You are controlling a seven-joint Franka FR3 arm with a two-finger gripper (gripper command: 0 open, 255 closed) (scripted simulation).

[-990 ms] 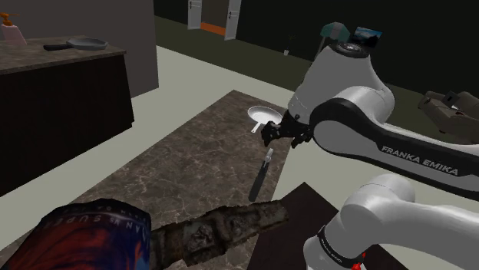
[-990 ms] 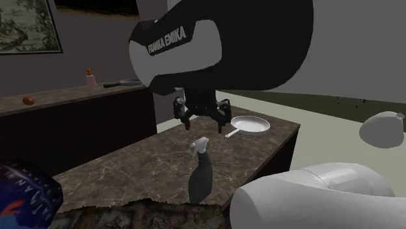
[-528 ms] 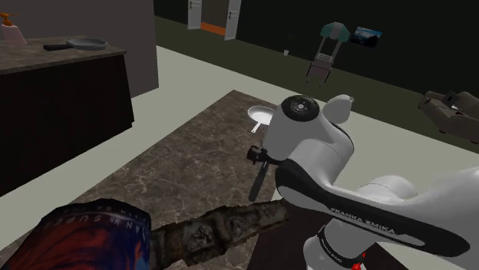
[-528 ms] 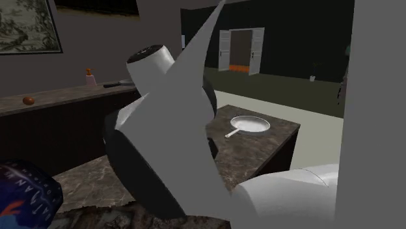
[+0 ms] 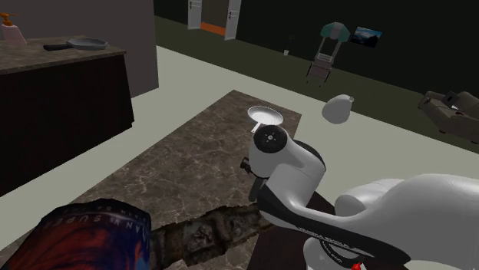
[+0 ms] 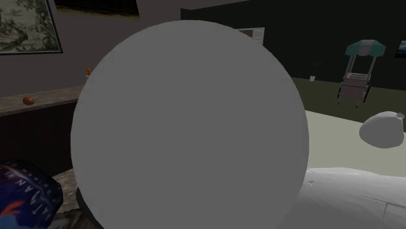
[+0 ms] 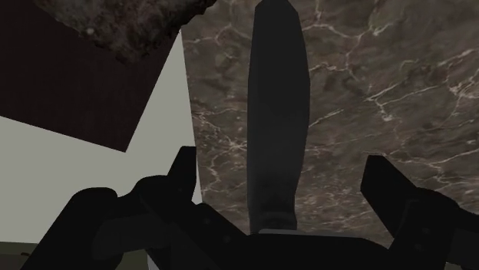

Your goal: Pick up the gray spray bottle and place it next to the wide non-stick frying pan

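One spray bottle (image 7: pixel 278 115) — dark grey, slender

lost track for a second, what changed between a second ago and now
The arm swung down and folded low over the counter, bringing the claw from above the dark spray bottle to around it, fingers open on either side and not touching. Nothing was grasped. The white pan stayed put; the bottle remains on the counter.

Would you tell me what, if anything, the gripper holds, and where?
Nothing: the gripper is open, the gray spray bottle between its fingers, untouched.
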